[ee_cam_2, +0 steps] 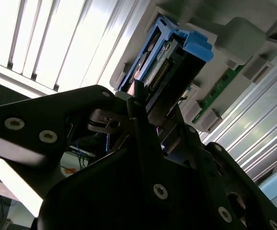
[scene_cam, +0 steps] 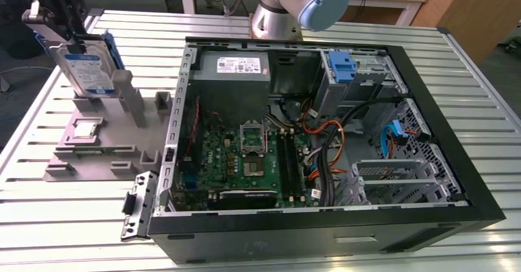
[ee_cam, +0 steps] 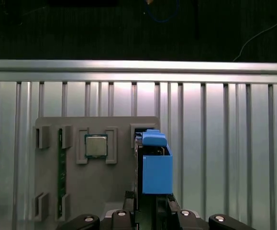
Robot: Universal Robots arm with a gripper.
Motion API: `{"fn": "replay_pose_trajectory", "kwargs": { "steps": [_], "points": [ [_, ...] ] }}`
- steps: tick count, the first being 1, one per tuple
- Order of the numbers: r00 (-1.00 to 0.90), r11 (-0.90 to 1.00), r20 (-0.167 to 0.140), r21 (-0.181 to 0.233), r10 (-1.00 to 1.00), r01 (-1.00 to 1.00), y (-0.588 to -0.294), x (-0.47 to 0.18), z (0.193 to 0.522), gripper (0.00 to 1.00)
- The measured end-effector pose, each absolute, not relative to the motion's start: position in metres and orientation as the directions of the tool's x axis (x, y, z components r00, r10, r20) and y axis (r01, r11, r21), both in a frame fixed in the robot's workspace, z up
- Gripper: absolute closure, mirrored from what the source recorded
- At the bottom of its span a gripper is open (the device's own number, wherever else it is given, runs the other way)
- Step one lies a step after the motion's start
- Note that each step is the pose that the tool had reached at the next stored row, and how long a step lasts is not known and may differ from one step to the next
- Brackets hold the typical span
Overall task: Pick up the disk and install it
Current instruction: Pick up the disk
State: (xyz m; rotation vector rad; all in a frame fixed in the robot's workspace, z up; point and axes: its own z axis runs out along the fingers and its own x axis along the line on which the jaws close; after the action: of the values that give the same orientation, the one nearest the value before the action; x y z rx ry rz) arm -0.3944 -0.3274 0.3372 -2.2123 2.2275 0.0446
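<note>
The disk (scene_cam: 85, 68) stands on edge in the grey fixture (scene_cam: 97, 156) at the exterior view's left, silver with a blue-and-white label and a blue bracket. My gripper (scene_cam: 63, 39) sits right over its upper edge. In the second wrist view the dark fingers (ee_cam_2: 138, 96) straddle the disk (ee_cam_2: 162, 72) and press against both faces, so my gripper (ee_cam_2: 150, 108) is shut on it. In the first wrist view the blue bracket of the disk (ee_cam: 156, 172) rises from between my gripper (ee_cam: 150, 208) fingers.
The open computer case (scene_cam: 456, 162) lies at the exterior view's right, with motherboard, cables and a drive bay (scene_cam: 346, 68) holding a blue bracket. A small processor chip (ee_cam: 95, 146) and a green memory stick (ee_cam: 60, 177) rest in the fixture. The arm's base (scene_cam: 281, 10) stands behind the case.
</note>
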Motion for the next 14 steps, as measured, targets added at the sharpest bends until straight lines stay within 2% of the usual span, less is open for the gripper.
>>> {"fn": "replay_pose_trajectory", "kwargs": {
  "steps": [14],
  "points": [
    [-0.007,0.007,-0.021,0.019,-1.000,-1.000,-0.327,-0.394,0.350,0.65]
  ]
}}
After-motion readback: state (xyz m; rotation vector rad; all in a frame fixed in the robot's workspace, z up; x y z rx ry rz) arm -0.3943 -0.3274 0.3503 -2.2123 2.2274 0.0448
